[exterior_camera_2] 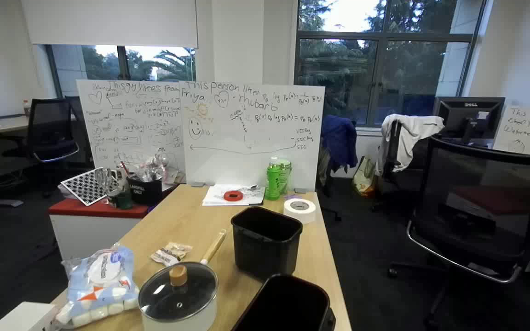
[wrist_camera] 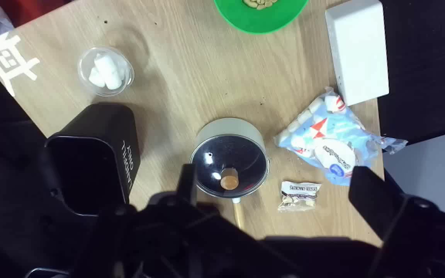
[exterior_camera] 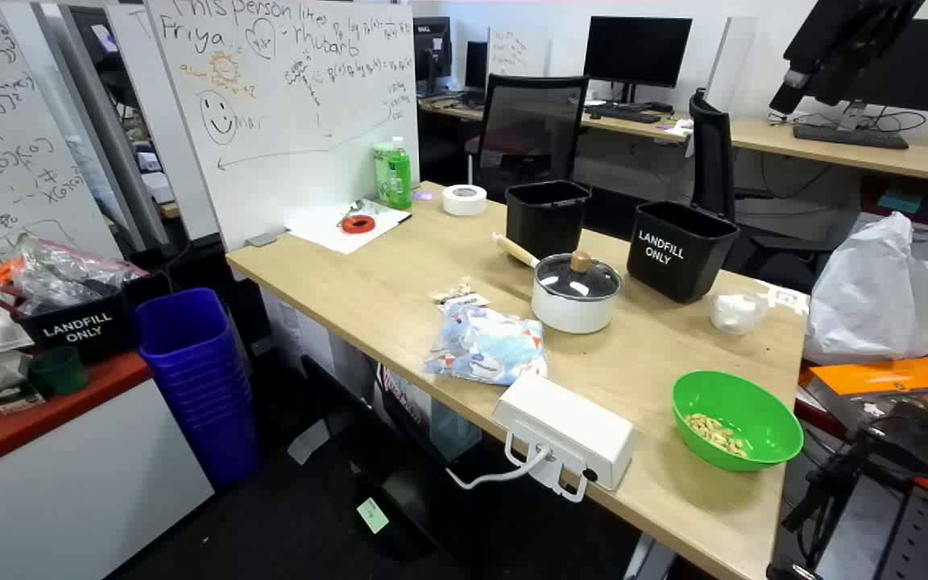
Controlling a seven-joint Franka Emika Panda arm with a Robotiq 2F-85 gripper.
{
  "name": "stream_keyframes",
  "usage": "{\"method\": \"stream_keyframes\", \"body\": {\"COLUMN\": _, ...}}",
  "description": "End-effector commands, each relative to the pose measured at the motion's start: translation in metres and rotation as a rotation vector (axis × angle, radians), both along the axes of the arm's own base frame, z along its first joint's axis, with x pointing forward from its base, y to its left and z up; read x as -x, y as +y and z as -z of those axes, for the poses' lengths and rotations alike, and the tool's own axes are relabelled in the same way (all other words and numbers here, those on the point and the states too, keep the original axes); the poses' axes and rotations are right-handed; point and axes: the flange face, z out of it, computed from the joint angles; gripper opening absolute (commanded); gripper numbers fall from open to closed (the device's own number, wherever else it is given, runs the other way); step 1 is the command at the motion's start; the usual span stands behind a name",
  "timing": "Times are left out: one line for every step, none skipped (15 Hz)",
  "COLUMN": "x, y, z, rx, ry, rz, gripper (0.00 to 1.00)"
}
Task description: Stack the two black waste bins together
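Two black waste bins stand upright and apart on the table. The bin marked "LANDFILL ONLY" (exterior_camera: 669,258) is nearer the table's right end in an exterior view. The plain-looking bin (exterior_camera: 544,225) stands behind the pot. Both also show in an exterior view, the marked bin (exterior_camera_2: 288,305) cut off at the bottom and the plain bin (exterior_camera_2: 265,250) beyond it. In the wrist view the marked bin (wrist_camera: 110,123) is at left, outside the jaws. My gripper (wrist_camera: 276,191) is open and empty, above the table. A dark shape at an exterior view's top right may be the arm.
A white lidded pot (exterior_camera: 573,302) stands beside the bins, its handle toward the plain bin. A marshmallow bag (exterior_camera: 488,342), white box (exterior_camera: 569,427), green bowl (exterior_camera: 738,423), clear cup (exterior_camera: 734,312) and tape roll (exterior_camera: 464,200) are on the table. Another black bin (exterior_camera: 85,322) holds bags on the cabinet.
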Motion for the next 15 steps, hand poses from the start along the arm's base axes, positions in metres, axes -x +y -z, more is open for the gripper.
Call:
{"method": "stream_keyframes", "body": {"x": 0.0, "y": 0.0, "z": 0.0, "rx": 0.0, "ry": 0.001, "rz": 0.0, "gripper": 1.0}}
{"method": "stream_keyframes", "body": {"x": 0.0, "y": 0.0, "z": 0.0, "rx": 0.0, "ry": 0.001, "rz": 0.0, "gripper": 1.0}}
{"method": "stream_keyframes", "body": {"x": 0.0, "y": 0.0, "z": 0.0, "rx": 0.0, "ry": 0.001, "rz": 0.0, "gripper": 1.0}}
{"method": "stream_keyframes", "body": {"x": 0.0, "y": 0.0, "z": 0.0, "rx": 0.0, "ry": 0.001, "rz": 0.0, "gripper": 1.0}}
{"method": "stream_keyframes", "body": {"x": 0.0, "y": 0.0, "z": 0.0, "rx": 0.0, "ry": 0.001, "rz": 0.0, "gripper": 1.0}}
{"method": "stream_keyframes", "body": {"x": 0.0, "y": 0.0, "z": 0.0, "rx": 0.0, "ry": 0.001, "rz": 0.0, "gripper": 1.0}}
{"method": "stream_keyframes", "body": {"x": 0.0, "y": 0.0, "z": 0.0, "rx": 0.0, "ry": 0.001, "rz": 0.0, "gripper": 1.0}}
{"method": "stream_keyframes", "body": {"x": -0.003, "y": 0.002, "z": -0.002, "rx": 0.004, "ry": -0.002, "rz": 0.0, "gripper": 1.0}}
{"method": "stream_keyframes", "body": {"x": -0.007, "y": 0.006, "z": -0.005, "rx": 0.007, "ry": 0.002, "rz": -0.005, "gripper": 1.0}}
{"method": "stream_keyframes", "body": {"x": -0.011, "y": 0.01, "z": -0.009, "rx": 0.026, "ry": 0.003, "rz": -0.007, "gripper": 1.0}}
{"method": "stream_keyframes", "body": {"x": -0.016, "y": 0.014, "z": -0.014, "rx": 0.03, "ry": 0.0, "rz": -0.011, "gripper": 1.0}}
{"method": "stream_keyframes", "body": {"x": -0.021, "y": 0.019, "z": -0.018, "rx": 0.035, "ry": -0.004, "rz": -0.011, "gripper": 1.0}}
{"method": "stream_keyframes", "body": {"x": -0.028, "y": 0.025, "z": -0.022, "rx": 0.041, "ry": -0.004, "rz": -0.008, "gripper": 1.0}}
{"method": "stream_keyframes", "body": {"x": -0.035, "y": 0.031, "z": -0.025, "rx": 0.048, "ry": -0.004, "rz": -0.001, "gripper": 1.0}}
{"method": "stream_keyframes", "body": {"x": -0.042, "y": 0.037, "z": -0.026, "rx": 0.052, "ry": -0.002, "rz": 0.008, "gripper": 1.0}}
